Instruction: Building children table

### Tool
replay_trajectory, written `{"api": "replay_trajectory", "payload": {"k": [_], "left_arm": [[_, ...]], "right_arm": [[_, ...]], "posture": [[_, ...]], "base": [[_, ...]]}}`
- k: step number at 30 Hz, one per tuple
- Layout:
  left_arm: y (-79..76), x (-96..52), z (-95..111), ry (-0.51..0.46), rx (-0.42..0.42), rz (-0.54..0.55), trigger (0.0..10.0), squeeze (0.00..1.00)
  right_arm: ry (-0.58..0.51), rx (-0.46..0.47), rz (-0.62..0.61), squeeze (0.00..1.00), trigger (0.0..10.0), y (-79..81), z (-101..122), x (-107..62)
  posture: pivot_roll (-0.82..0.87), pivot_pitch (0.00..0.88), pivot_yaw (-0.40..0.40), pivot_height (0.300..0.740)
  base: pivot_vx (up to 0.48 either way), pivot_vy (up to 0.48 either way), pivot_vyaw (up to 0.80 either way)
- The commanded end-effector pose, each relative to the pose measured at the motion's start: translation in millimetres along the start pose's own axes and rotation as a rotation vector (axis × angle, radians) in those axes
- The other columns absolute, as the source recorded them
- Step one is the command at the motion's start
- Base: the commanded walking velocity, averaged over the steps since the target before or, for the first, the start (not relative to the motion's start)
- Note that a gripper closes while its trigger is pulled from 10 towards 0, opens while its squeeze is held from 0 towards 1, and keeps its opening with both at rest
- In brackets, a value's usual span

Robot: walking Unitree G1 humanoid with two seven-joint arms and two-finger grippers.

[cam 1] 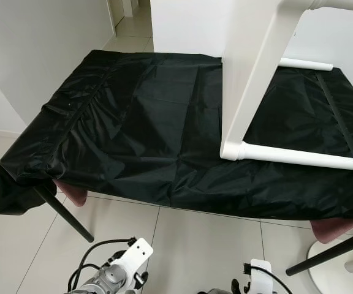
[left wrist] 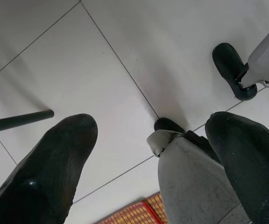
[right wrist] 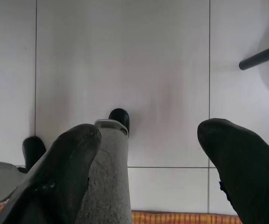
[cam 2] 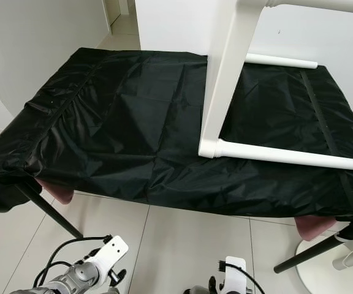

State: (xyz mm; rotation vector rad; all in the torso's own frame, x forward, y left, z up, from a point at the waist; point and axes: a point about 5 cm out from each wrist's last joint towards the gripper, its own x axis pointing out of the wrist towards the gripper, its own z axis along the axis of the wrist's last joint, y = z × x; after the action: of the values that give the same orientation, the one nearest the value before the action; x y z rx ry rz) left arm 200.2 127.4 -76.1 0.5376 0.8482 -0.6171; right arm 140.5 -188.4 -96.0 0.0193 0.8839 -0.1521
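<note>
White table frame [cam 1: 268, 86] on black sheet [cam 1: 133, 122]

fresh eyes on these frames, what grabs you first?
The white table frame, standing on the right half of the black cover draped over a low surface. Both arms hang idle below it, left end effector and right end effector open over the white floor tiles.
</note>
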Motion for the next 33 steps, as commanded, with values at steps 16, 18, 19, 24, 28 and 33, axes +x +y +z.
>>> {"api": "replay_trajectory", "payload": {"k": [16, 18, 19, 24, 28, 33], "left_arm": [[-3.9, 1.9, 2, 0.02, 0.015, 0.029, 10.0, 0.0], [-4.6, 1.8, 0, 0.023, -0.025, 0.037, 10.0, 0.0], [-4.6, 1.7, -1, 0.027, -0.043, 0.041, 10.0, 0.0], [-3.0, 1.4, -2, 0.036, -0.075, 0.049, 10.0, 0.0], [-2.2, 1.4, -2, 0.036, -0.08, 0.05, 10.0, 0.0], [-2.0, 2.0, 1, 0.032, -0.058, 0.039, 10.0, 0.0]], "right_arm": [[0.05, -0.07, 0.041, 0.0, 10.0, 7.7, -10, -2.2], [0.065, -0.084, 0.063, 0.0, 10.0, 12.8, -13, -3.4], [0.073, -0.089, 0.074, 0.0, 10.0, 15.1, -15, -3.9], [0.078, -0.097, 0.072, 0.0, 10.0, 14.3, -14, -3.3], [0.078, -0.105, 0.074, 0.0, 10.0, 14.2, -13, -3.0], [0.079, -0.106, 0.075, 0.0, 10.0, 14.4, -13, -2.9]], "posture": [[0.01, 0.0, -0.008, 0.74], [0.01, 0.0, -0.012, 0.74], [0.01, 0.0, -0.012, 0.74], [0.0, 0.0, -0.004, 0.74], [0.0, 0.0, -0.006, 0.74], [0.0, 0.0, -0.005, 0.74]], "base": [[0.0, 0.0, 0.0], [0.0, 0.0, 0.0], [0.0, 0.0, 0.0], [0.0, 0.0, 0.0], [0.0, 0.0, 0.0], [0.0, 0.0, 0.0]]}}
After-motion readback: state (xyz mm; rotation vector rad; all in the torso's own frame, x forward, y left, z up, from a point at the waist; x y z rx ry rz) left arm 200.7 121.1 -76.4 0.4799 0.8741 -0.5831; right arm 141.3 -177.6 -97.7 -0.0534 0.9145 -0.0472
